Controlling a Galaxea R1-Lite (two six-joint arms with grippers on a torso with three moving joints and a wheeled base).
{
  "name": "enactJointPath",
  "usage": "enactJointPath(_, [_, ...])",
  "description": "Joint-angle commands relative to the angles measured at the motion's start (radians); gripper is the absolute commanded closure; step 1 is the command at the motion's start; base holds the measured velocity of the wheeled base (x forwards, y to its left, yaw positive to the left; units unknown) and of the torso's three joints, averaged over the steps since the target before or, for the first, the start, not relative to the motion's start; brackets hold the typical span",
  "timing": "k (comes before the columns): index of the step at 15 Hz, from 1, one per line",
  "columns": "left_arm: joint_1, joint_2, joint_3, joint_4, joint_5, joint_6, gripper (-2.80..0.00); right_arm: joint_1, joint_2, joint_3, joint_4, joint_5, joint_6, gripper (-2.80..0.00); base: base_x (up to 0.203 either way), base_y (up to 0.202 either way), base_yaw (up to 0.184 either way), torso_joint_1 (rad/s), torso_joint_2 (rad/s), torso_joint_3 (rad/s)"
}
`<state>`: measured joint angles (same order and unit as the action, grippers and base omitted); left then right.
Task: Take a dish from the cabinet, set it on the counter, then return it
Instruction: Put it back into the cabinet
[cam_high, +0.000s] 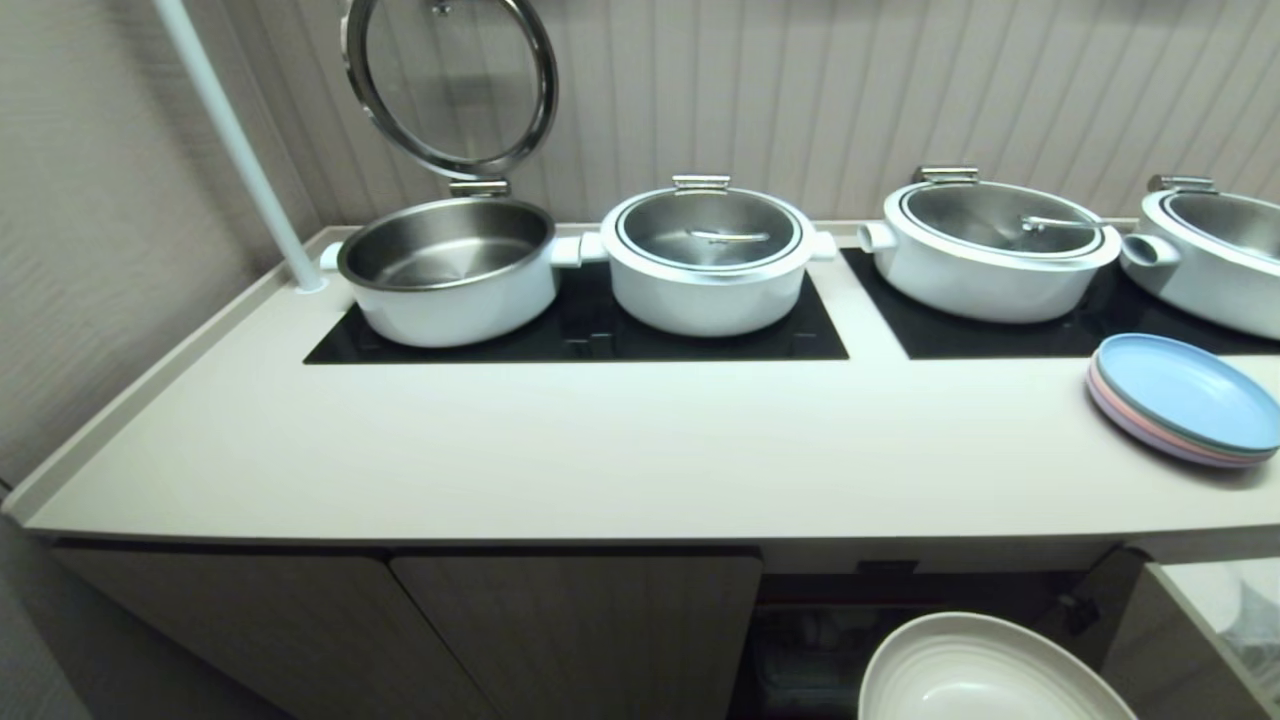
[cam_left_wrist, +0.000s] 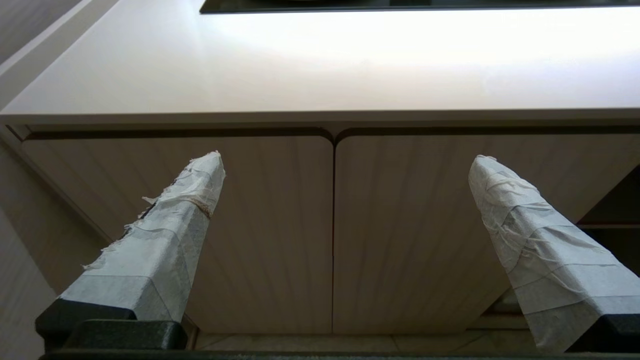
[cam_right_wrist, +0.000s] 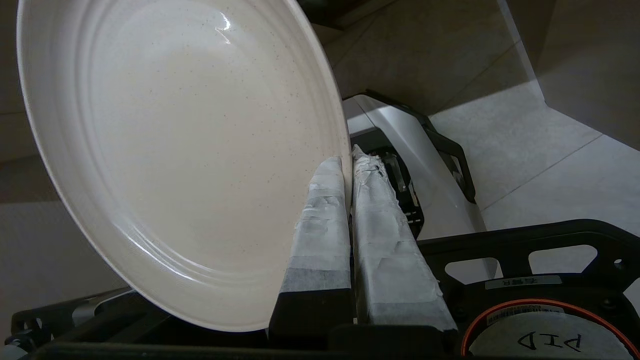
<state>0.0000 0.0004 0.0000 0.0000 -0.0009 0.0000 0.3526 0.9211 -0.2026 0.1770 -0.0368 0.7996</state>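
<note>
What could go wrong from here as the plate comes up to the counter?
1. The right gripper pinches the plate only by its rim, so it could tip or slip out.
2. The plate sits below the counter front edge and could knock it while rising.
3. The stacked coloured plates lie at the counter's right end, close to a likely landing spot.

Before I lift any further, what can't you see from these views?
- Head view: the right end effector, out of frame below; only the top of the plate shows.
- Head view: the open cabinet interior, dark and blocked by the plate.
- Right wrist view: the counter, out of frame.
- Left wrist view: the plate, outside the frame; the counter and closed doors show.
</note>
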Motion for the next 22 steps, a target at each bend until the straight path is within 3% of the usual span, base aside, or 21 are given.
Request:
enactJointPath(1, [0.000, 0.000, 0.000, 0.000, -0.001, 0.000, -2.80, 0.000, 0.004, 0.000, 0.001, 0.000, 0.006, 0.00, 0.000, 0.000, 0.000, -0.137, 0.31, 0.159])
enactJointPath(4, [0.000, 0.000, 0.000, 0.000, -0.001, 0.000, -2.80, 0.000, 0.005, -0.001, -0.002, 0.000, 0.049, 0.00, 0.000, 0.000, 0.000, -0.141, 0.30, 0.155])
enactJointPath(22, [0.000, 0.000, 0.000, 0.000, -0.001, 0.000, -2.80, 0.028, 0.004, 0.000, 0.001, -0.005, 0.049, 0.00, 0.000, 0.000, 0.000, -0.157, 0.34, 0.177])
